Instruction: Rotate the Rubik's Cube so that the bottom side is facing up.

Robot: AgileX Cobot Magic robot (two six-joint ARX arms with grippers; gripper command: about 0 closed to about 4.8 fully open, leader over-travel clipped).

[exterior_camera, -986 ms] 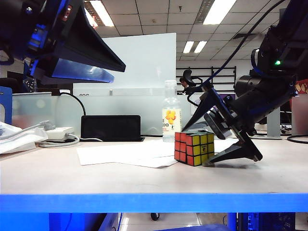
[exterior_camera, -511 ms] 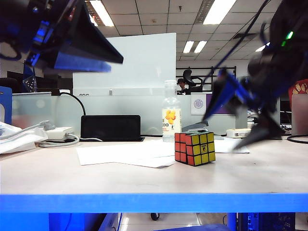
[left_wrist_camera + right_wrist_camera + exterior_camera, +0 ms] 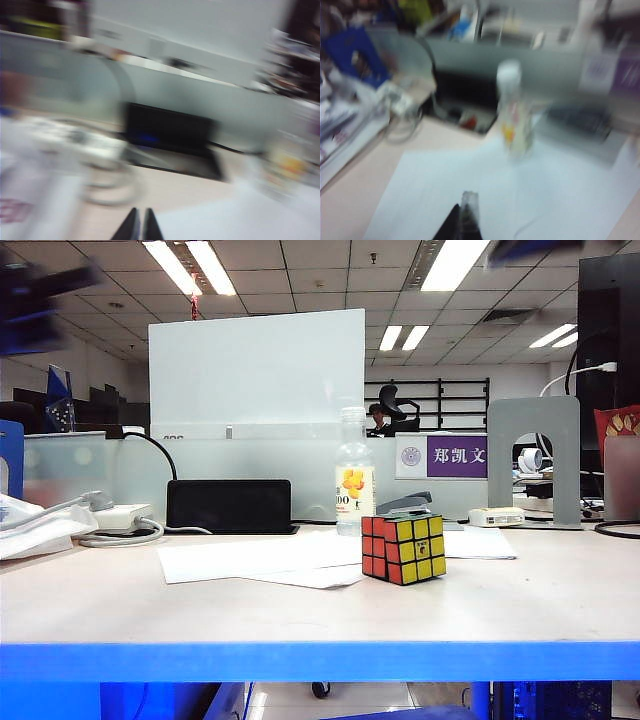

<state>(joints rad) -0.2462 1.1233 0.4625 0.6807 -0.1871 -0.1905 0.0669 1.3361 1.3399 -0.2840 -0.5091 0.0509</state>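
The Rubik's Cube (image 3: 403, 549) sits on the table on a white paper sheet (image 3: 262, 558), with a red side and a yellow side towards the exterior camera. No gripper is near it. Both arms are lifted away, showing only as dark blurs at the top left (image 3: 35, 300) and top right (image 3: 530, 250) corners. In the blurred left wrist view my left gripper (image 3: 140, 216) hangs above the table with its fingertips together and nothing between them. My right gripper (image 3: 465, 210) is shut and empty above the paper (image 3: 520, 185). The cube is in neither wrist view.
A clear bottle (image 3: 355, 485) with a yellow label stands just behind the cube. A black box (image 3: 230, 505) and a cable coil (image 3: 120, 530) lie back left. A stapler (image 3: 405, 504) and a grey bookend (image 3: 534, 460) are back right.
The right gripper, open around the cube a second ago, pulled up and away to the right and shut. The left gripper rose and shut. The cube stayed put.
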